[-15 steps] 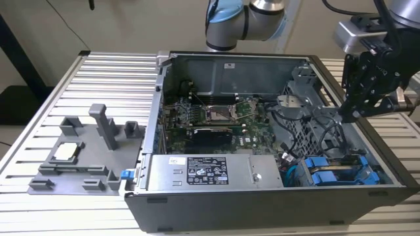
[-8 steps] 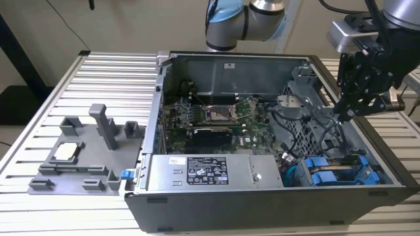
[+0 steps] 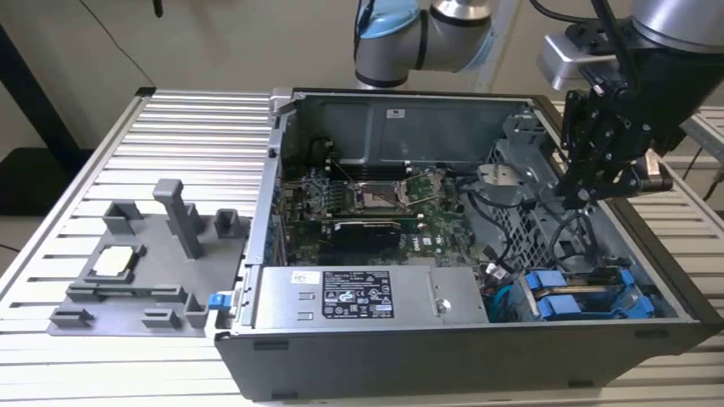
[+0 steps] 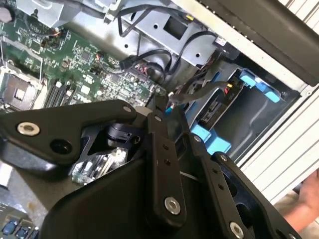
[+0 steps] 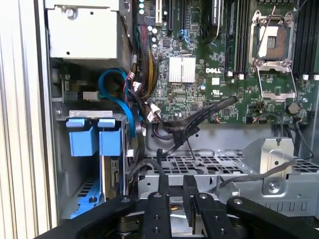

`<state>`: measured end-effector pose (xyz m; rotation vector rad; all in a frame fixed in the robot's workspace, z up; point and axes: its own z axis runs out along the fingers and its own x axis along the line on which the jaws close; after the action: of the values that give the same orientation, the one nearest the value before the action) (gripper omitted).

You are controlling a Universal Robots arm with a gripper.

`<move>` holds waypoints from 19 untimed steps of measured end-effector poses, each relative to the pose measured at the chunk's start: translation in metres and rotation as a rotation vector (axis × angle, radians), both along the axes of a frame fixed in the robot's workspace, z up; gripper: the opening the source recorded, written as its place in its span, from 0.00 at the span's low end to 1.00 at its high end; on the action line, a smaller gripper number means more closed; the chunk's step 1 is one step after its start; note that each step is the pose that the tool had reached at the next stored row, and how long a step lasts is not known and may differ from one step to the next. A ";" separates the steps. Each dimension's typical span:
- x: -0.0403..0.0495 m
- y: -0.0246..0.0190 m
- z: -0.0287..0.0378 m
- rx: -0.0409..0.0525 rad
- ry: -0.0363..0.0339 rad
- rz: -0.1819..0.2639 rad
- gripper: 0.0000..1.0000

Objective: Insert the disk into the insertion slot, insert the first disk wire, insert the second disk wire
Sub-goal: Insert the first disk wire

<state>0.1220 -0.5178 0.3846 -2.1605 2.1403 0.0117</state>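
The disk [image 3: 575, 298], known by its bright blue carrier, sits inside the insertion slot [image 3: 654, 298], the grey drive cage at the case's front corner on the exterior view's right. Its blue handles [image 5: 94, 138] face out, and the silver body is mostly hidden. My gripper [image 3: 579, 202] hangs above the case's perforated inner panel, well behind the cage. In both wrist views the fingers [image 5: 162, 199] stand close together. Black wires lie loose in the case. The gripper is partly open.
The open case holds a green motherboard [image 3: 385, 199] and a grey power-supply box [image 3: 362, 297] along the front. A blue cable [image 5: 119, 97] and black wire bundles lie beside the cage. A grey fixture [image 3: 147, 263] stands on the slatted table at the exterior view's left.
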 end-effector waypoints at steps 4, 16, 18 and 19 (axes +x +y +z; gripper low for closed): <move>-0.0073 0.0000 -0.0001 0.0001 0.0000 0.022 0.27; -0.0326 -0.0001 -0.0007 -0.0007 -0.0013 0.077 0.27; -0.0346 0.0000 -0.0014 -0.0007 -0.0020 0.088 0.27; -0.0358 0.0000 -0.0021 -0.0007 -0.0031 0.093 0.27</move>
<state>0.0863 -0.5178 0.3825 -2.2571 2.0364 0.0146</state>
